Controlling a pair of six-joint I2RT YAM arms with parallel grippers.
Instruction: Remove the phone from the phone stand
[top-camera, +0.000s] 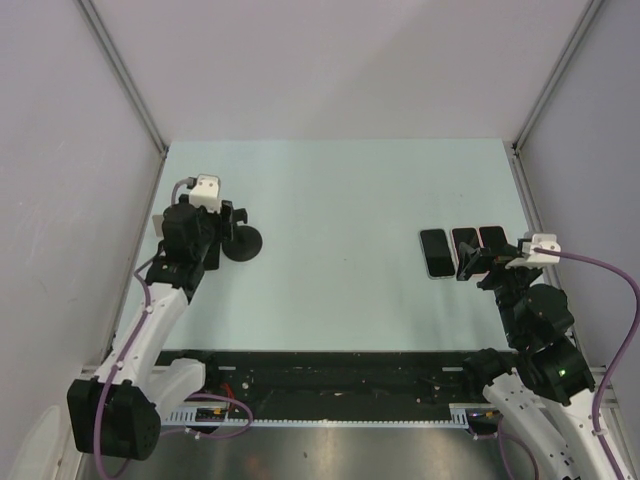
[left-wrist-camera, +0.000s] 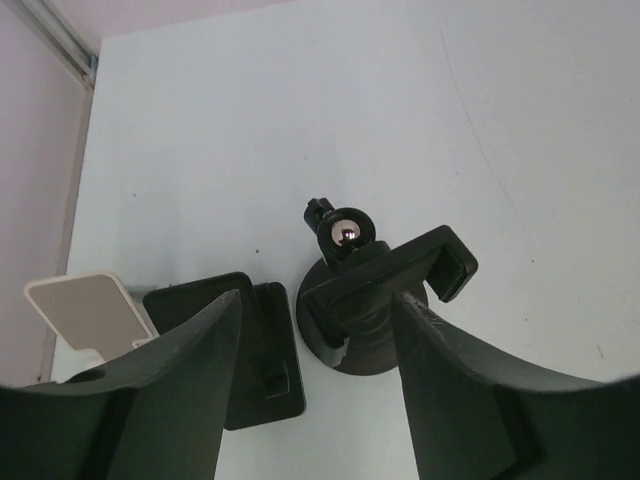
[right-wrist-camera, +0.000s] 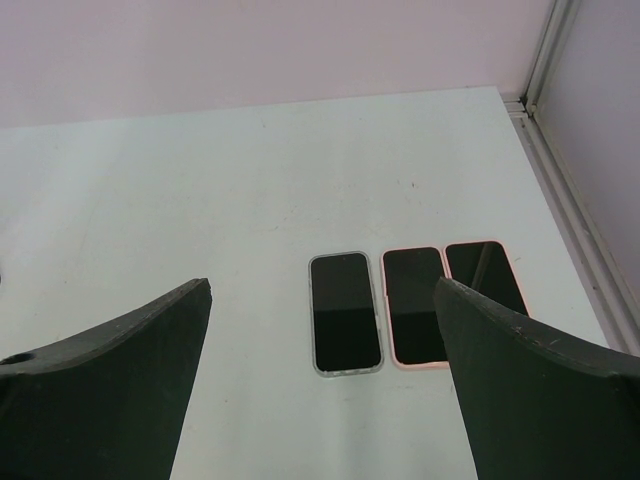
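Note:
A black phone stand (left-wrist-camera: 385, 290) with a round base, a ball joint and an empty clamp cradle stands at the table's left; it also shows in the top view (top-camera: 245, 246). My left gripper (left-wrist-camera: 318, 300) is open just left of it, and also shows in the top view (top-camera: 230, 228). Three phones lie flat side by side at the right: one in a clear case (right-wrist-camera: 345, 311) and two in pink cases (right-wrist-camera: 413, 305) (right-wrist-camera: 487, 275). My right gripper (right-wrist-camera: 322, 285) is open and empty just in front of them, and also shows in the top view (top-camera: 470, 262).
A flat black stand (left-wrist-camera: 262, 350) and a white stand (left-wrist-camera: 85, 310) sit left of the round stand, near the left wall. The enclosure's right wall and frame rail (right-wrist-camera: 560, 190) run close to the phones. The three phones also show in the top view (top-camera: 436, 253).

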